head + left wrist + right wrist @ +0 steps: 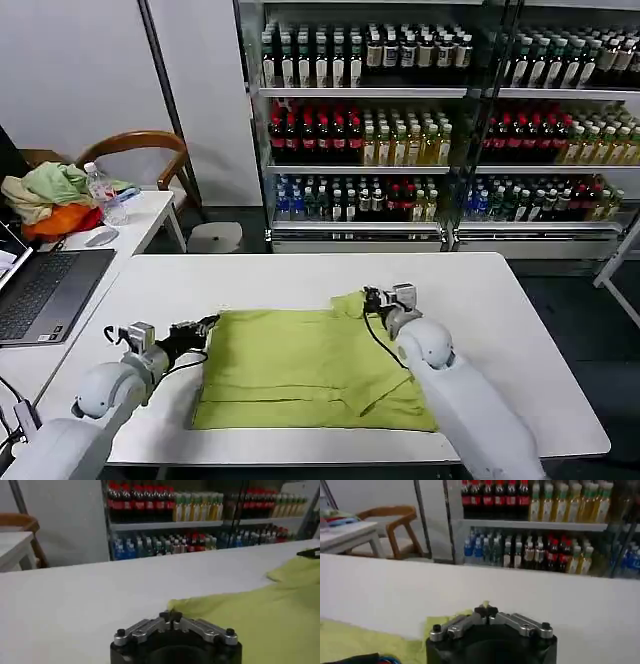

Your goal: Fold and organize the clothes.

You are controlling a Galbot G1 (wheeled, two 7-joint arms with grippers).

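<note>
Both grippers are pinching the lime T-shirt [315, 368] lying flat on the white table [500, 320], the left gripper [205, 327] closing on its far-left corner and the right gripper [371, 298] clamping its raised far edge.

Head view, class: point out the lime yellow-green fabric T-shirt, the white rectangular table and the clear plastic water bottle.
lime yellow-green fabric T-shirt [310, 365]: head view, middle of its body.
white rectangular table [500, 300]: head view, bare top at right.
clear plastic water bottle [103, 193]: head view, its middle.
</note>
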